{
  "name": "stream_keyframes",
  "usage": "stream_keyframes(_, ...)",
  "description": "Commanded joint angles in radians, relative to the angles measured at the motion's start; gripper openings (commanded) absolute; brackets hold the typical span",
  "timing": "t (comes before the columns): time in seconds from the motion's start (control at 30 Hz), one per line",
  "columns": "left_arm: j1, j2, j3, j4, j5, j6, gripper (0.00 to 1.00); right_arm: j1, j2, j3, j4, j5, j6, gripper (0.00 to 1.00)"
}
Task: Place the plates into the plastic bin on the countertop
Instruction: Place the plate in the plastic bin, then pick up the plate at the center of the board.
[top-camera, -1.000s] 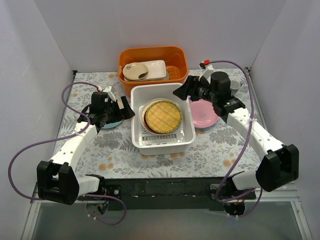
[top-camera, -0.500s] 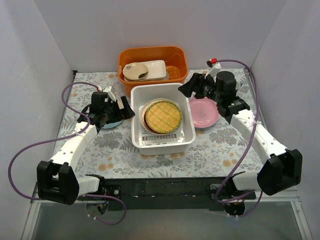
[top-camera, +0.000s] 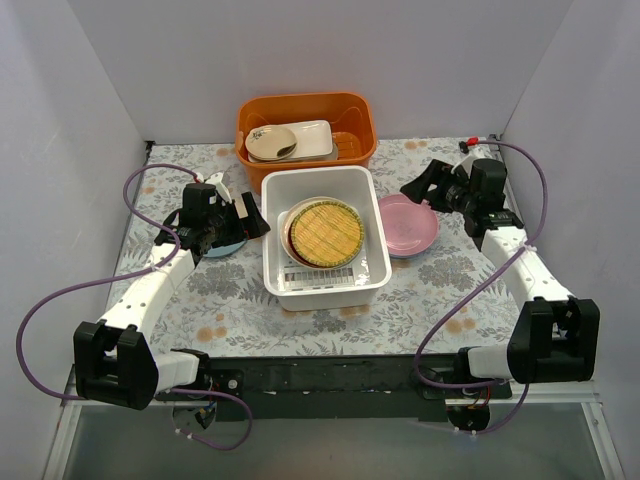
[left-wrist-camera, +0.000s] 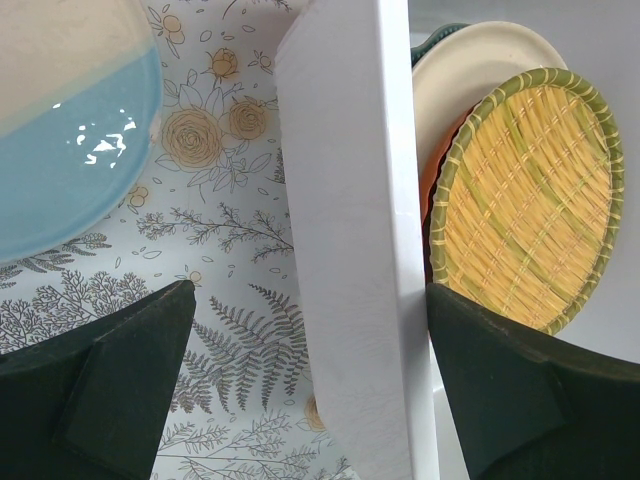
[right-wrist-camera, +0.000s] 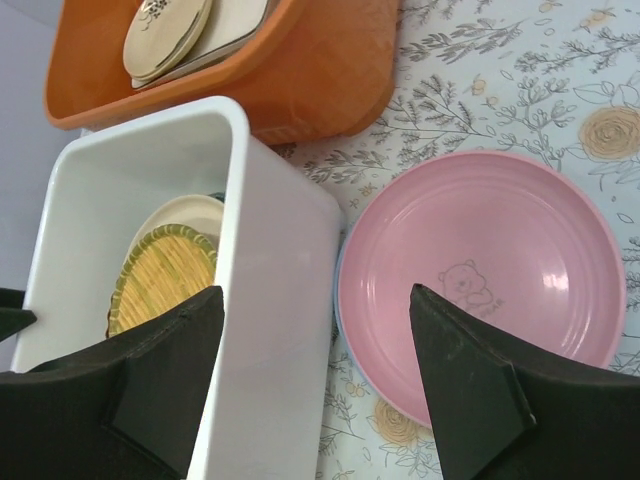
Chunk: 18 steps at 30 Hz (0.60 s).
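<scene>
Right gripper (right-wrist-camera: 316, 292) spread wide, tilted toward pink plate (right-wrist-camera: 490, 260)

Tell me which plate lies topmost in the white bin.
The yellow woven-look plate, with its green rim; the pink plate and light blue plate lie outside the bin.

Both arms stretch forward and angle inward, the left claw (top-camera: 257, 221) and right claw (top-camera: 415, 182) each spread wide.

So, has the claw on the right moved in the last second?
Yes. The right gripper pulled back rightward, from the far right corner of the plastic bin to the far edge of the pink plate.
</scene>
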Motion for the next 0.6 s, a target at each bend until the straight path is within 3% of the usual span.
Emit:
stream_keyframes(0.0,0.006,-0.009,-0.013,-0.019,-0.034,0.02,0.98,-0.04,0.001,-0.032,0.07,-0.067,0.001,0.82)
stream_keyframes(0.57,0.007,0.0,-0.013,-0.019,-0.027,0.018,0.98,-0.172,0.054,-0.139,0.097,-0.087,-0.001,0.77)
